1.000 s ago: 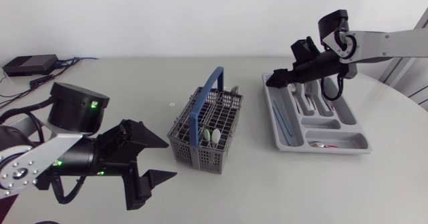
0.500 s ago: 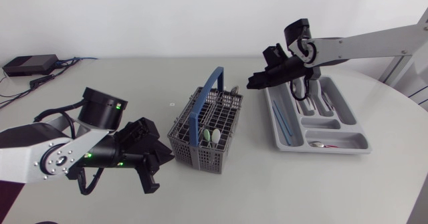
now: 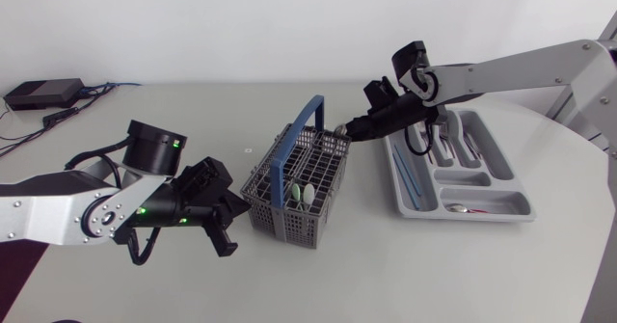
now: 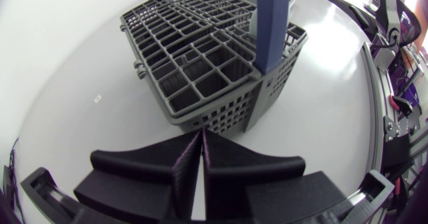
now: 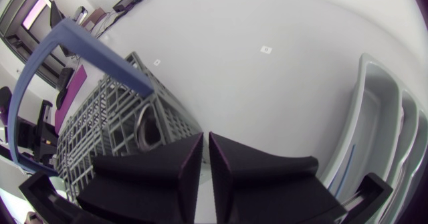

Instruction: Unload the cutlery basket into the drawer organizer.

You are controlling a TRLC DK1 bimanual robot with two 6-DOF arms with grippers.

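Cutlery basket (image 3: pixel 289 217) contents mostly hidden, perhaps spoons (image 3: pixel 305 196).

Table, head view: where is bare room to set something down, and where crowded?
Free: the strip between basket and organizer, and the table in front of both. Crowded: around the basket, by the left end effector and right end effector.

The cutlery basket (image 3: pixel 275 212) stands near the middle of the table (image 3: pixel 386 265), with the drawer organizer (image 3: pixel 501 202) well apart to its right and slightly further back. A few pieces of cutlery (image 3: pixel 305 196) stand in the basket's front compartments. The left gripper (image 3: pixel 231 231) sits just beside the basket's front left corner, and the right gripper (image 3: pixel 345 130) hangs at the basket's back right corner, between basket and organizer.
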